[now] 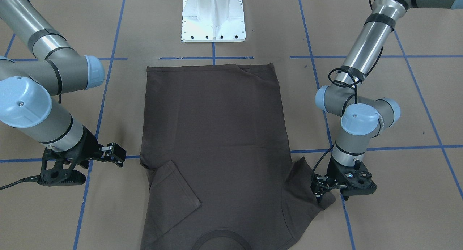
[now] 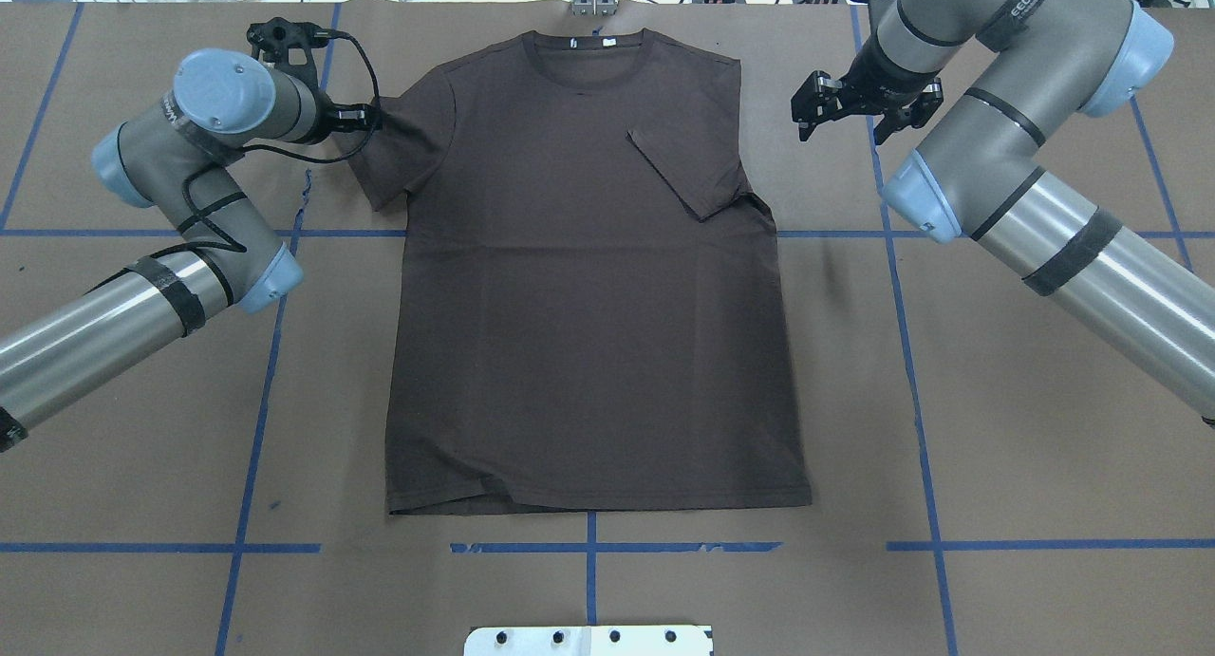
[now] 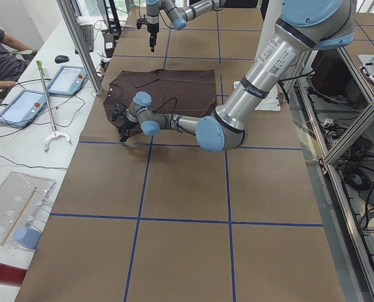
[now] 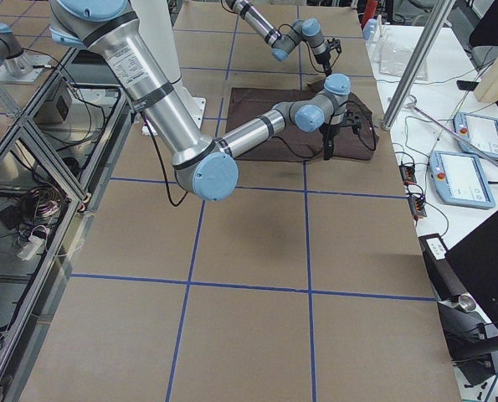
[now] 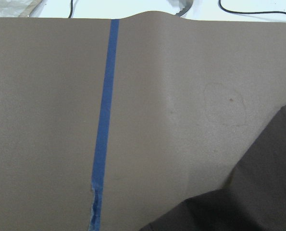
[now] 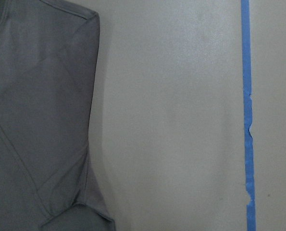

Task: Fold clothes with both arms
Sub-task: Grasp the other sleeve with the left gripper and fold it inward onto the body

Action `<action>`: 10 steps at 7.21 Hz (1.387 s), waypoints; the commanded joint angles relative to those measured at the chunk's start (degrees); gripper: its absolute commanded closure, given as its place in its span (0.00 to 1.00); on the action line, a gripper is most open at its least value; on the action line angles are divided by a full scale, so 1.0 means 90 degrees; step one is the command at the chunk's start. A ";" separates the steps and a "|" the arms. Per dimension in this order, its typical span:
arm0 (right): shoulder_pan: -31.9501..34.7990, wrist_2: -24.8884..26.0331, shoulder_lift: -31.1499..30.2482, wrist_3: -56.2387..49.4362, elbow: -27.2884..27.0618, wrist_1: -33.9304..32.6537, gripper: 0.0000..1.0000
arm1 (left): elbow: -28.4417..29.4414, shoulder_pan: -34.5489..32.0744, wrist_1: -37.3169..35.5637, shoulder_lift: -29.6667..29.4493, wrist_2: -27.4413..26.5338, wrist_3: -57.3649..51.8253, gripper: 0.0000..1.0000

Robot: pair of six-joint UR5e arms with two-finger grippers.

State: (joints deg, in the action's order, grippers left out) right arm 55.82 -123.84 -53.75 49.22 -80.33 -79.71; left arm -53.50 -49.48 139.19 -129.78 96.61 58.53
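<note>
The left pincer (image 2: 365, 120) is low at the outer edge of the left sleeve (image 2: 394, 153), touching the cloth. Its jaws have not yet closed on the hem. This sleeve lies spread out flat on the counter (image 2: 997, 400).

The T-shirt (image 2: 588, 333) lies flat in the middle of the counter between the two arms. Its collar (image 2: 588, 53) is at the far edge and its hem is towards the robot's base.

The right sleeve (image 2: 688, 167) is already turned inward and lies as a flap over the chest. Beyond it, the right pincer (image 2: 840, 115) hovers beside the shoulder, apart from the cloth. Its jaws are spread wide and hold nothing.

The fold looks to be at an early stage: one sleeve is tucked in and the other is being dealt with. The left sleeve has yet to be folded in, and the body is not yet folded over at all.
</note>
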 commanded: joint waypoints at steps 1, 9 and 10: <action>-0.0001 0.0000 0.0015 0.0000 0.0038 -0.0001 0.00 | 0.0026 0.0000 0.0003 -0.0004 -0.0002 -0.0019 0.24; -0.0001 0.0010 0.0044 0.0000 0.0078 0.0009 0.00 | -0.0963 -0.0048 -0.1091 -0.0053 0.0580 -0.0253 1.00; -0.0001 0.0010 0.0073 0.0000 0.0077 0.0009 0.00 | -0.1782 -0.0049 -0.2222 -0.0169 0.0603 -0.0244 1.00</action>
State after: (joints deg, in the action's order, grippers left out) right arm 55.81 -123.75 -53.27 49.18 -79.59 -79.63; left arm -61.69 -49.76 129.63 -130.47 100.62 56.32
